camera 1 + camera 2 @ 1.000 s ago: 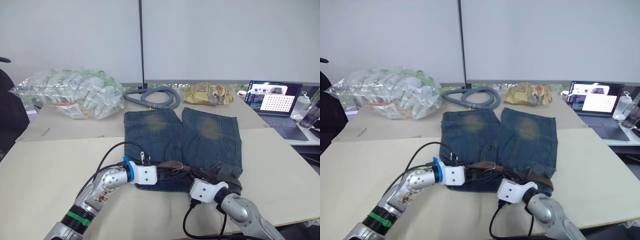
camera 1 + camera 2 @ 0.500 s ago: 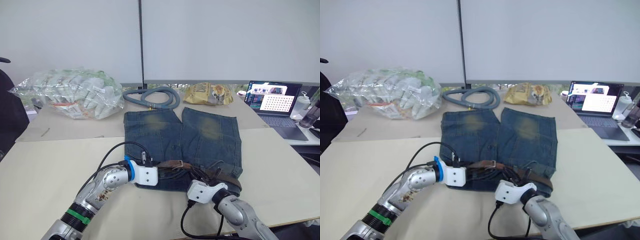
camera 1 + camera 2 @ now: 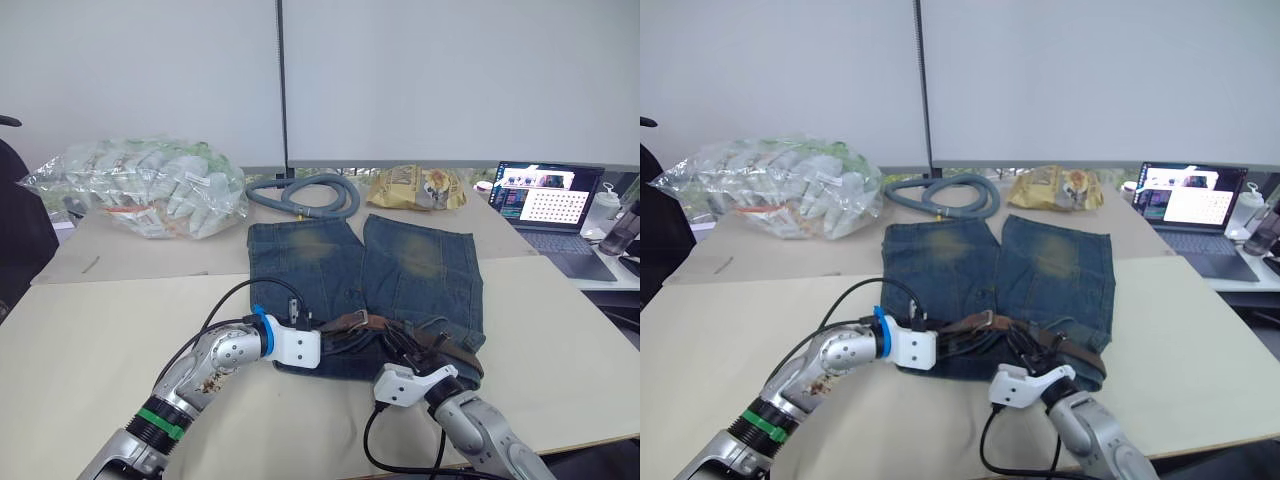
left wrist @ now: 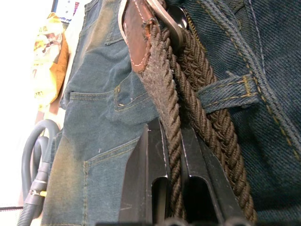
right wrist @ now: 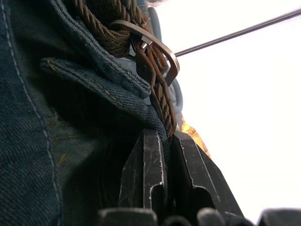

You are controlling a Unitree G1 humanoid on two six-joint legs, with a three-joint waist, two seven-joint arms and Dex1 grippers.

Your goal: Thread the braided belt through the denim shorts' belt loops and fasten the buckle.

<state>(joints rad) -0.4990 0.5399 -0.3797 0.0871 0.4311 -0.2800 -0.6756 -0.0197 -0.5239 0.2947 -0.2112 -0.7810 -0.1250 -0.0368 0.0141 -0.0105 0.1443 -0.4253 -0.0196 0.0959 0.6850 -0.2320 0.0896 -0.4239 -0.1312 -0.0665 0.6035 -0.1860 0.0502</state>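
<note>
The braided belt [image 4: 188,94] lies along the waistband of the denim shorts [image 3: 400,270], which are spread flat on the table [image 3: 90,330] with the legs pointing away from the robot. It runs under at least one of the belt loops [image 4: 230,92], and the buckle [image 5: 155,44] sits near the middle of the waistband where two runs of the strap overlap. The left gripper [image 4: 174,155] has its fingers nearly closed on one run of the braid, just short of that loop. The right gripper [image 5: 164,150] is pinched almost shut around the strap together with a fold of denim, close below the buckle. The belt looks soft and limp, light, with a rough weave that should hold well between the pads; it will probably buckle if pushed, so it is better pulled from near its free end or held by the stiffer leather tab beside the buckle. The denim is floppy and may bunch under drag. Farther back, a clear plastic bag [image 3: 150,185] holds pale packets, and a yellow snack bag [image 3: 415,187] lies closed beside a grey corrugated hose [image 3: 305,195].
</note>
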